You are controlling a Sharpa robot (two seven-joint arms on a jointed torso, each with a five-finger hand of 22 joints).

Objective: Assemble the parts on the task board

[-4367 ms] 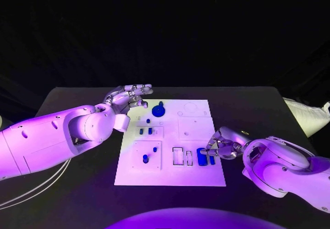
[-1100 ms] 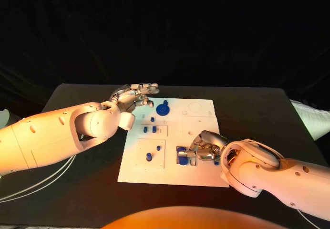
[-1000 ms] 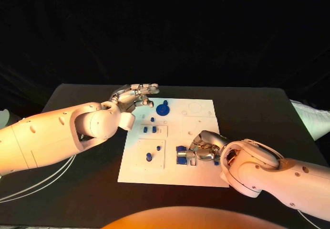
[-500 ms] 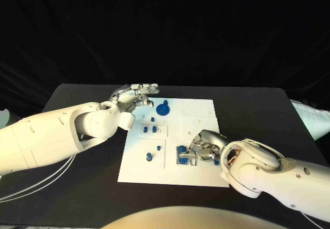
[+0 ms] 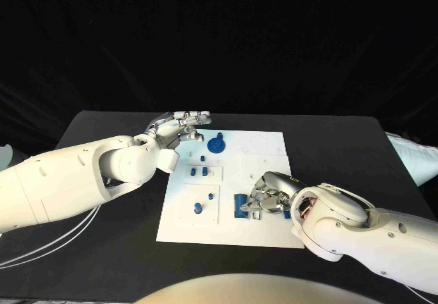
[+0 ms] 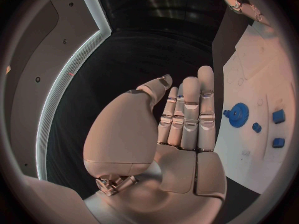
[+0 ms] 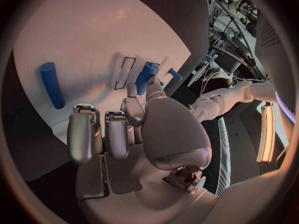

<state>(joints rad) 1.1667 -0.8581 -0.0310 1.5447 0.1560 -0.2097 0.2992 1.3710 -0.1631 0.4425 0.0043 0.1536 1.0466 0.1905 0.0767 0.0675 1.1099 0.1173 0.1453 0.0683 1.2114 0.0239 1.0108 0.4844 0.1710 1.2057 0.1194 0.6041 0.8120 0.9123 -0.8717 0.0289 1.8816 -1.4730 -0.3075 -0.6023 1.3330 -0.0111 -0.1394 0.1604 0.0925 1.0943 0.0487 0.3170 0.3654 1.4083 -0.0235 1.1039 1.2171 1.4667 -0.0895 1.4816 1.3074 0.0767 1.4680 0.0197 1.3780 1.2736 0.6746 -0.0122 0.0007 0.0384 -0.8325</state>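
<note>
R hand (image 5: 266, 197) has come in from the board's right edge over the last few sec and now sits low over the slot area near the front of the task board (image 5: 260, 237). Fingers (image 7: 134, 109) curled in narrow, tips pressing on a blue bar (image 7: 144, 75) at the slot outlines; can't tell for sure if it's pinched or just pushed, but the tips look to be only touching its right edge. In the last half sec barely any shift, so I'd judge it's in the seating step: bar being worked into its slot, not yet flush. A second blue bar (image 7: 52, 84) lies loose on the board, apart from the fingertips on the far side from the slots, likely next.

L hand (image 5: 179, 125) hasn't moved: hovers off the board's far left corner, fingers (image 6: 190, 112) straight and together, holding nothing.

Count, head view: 1 blue gear (image 5: 214, 144) just beside the L fingertips; 2 small blocks (image 5: 199, 171) side by side plus 1 tiny peg (image 5: 200, 157) between gear and blocks; 2 small pieces (image 5: 202, 202) in the left front panel; bars by the R fingers, 2 seen from R wrist. Some partly hidden under R hand, so total approx. 1 board, 2 hands, black bench (image 5: 109, 253).
</note>
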